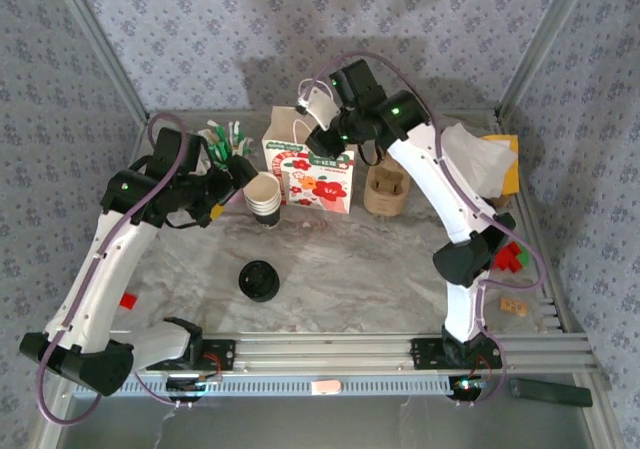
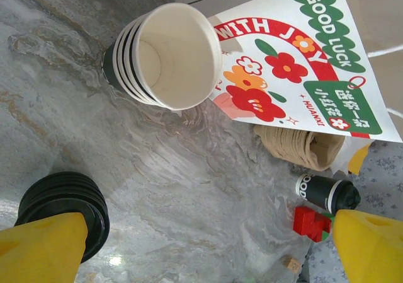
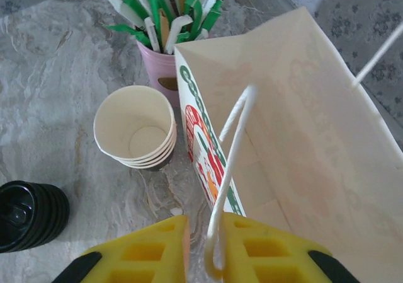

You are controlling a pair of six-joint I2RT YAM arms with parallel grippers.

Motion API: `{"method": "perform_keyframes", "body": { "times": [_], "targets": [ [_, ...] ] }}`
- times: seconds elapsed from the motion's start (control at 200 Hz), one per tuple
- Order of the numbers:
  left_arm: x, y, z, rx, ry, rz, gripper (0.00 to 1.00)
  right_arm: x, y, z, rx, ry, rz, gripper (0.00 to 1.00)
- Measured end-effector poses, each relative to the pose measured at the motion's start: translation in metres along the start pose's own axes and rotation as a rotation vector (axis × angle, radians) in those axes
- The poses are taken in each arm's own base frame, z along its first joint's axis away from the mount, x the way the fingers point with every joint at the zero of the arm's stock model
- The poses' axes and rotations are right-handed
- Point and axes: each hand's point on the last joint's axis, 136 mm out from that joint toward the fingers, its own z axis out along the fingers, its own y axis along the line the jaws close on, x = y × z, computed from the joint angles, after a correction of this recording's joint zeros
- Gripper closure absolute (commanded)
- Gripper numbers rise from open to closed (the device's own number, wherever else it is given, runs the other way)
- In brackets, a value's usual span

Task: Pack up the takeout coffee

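Right tool (image 3: 204, 219) closing on the cord handle (image 3: 238, 125) of the paper bag (image 3: 315, 138); left tool (image 2: 206, 215) spread wide near the paper cups.

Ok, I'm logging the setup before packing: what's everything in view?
white paper bag with red flowers: one, standing open, back centre
stack of lidless round paper cups: one, cream inside, left of the bag
stack of round black plastic lids: one, nearer than the cups
small black-lidded cup: one, dark with white band, standing beside red blocks
pink cup of wrapped sticks: one, green and white wrappers, behind the cups
brown cardboard sleeves: one pile, right of the bag
left end effector: yellow, open, by the cups
right end effector: yellow, closing on the bag's white cord handle
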Motion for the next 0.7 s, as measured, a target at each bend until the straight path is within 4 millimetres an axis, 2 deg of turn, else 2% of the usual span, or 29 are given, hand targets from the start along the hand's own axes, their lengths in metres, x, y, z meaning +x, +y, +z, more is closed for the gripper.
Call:
{"method": "perform_keyframes", "body": {
  "times": [0.19,0.43,0.7],
  "targets": [
    [0.002,0.008,0.000,-0.003,-0.003,0.000,0.00,0.000,0.011,0.003,0.038,0.025,-0.009,0.92],
    [0.001,0.015,-0.011,0.026,-0.028,0.011,0.00,0.002,0.016,-0.002,0.094,0.060,0.041,0.93],
    [0.006,0.021,-0.019,0.054,-0.034,0.027,0.00,0.001,0.047,-0.007,0.118,0.087,0.079,0.93]
  ]
}}
